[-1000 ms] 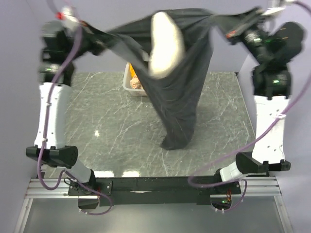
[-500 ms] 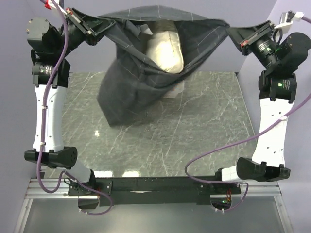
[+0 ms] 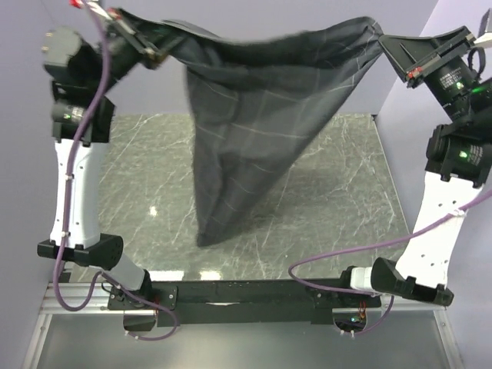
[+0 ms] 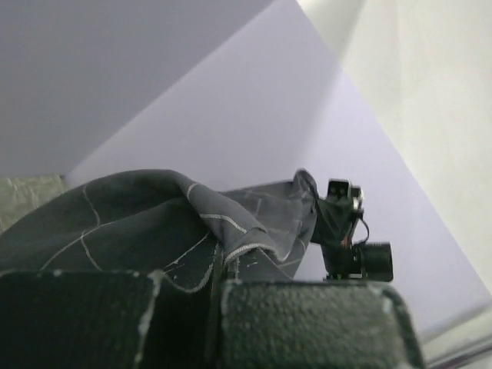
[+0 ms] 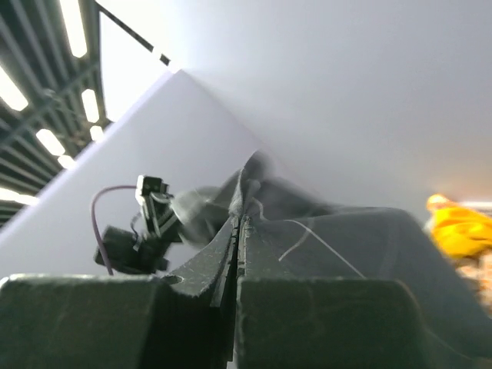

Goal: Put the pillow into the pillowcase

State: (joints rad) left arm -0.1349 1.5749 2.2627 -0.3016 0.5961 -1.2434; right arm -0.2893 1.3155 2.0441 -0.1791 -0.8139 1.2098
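Observation:
The dark charcoal checked pillowcase [image 3: 261,123] hangs high over the table, its top edge stretched between both arms and its lower end [image 3: 211,231] dangling near the tabletop. My left gripper [image 3: 150,42] is shut on the case's left corner, and the left wrist view shows the fabric [image 4: 154,223] pinched between the fingers [image 4: 307,323]. My right gripper [image 3: 388,42] is shut on the right corner, with cloth [image 5: 346,238] clamped at its tips [image 5: 240,227]. The pillow is hidden; no cream surface shows anywhere.
A grey marble tabletop [image 3: 346,192] lies below, with lilac walls behind and at both sides. An orange cloth bundle [image 5: 457,231] shows at the right edge of the right wrist view. The arm bases stand on the near rail [image 3: 246,292].
The cream pillow showed at the case's mouth before; now it is out of sight. The case has swung and hangs longer, and its top edge is pulled tauter as the right gripper moved outward.

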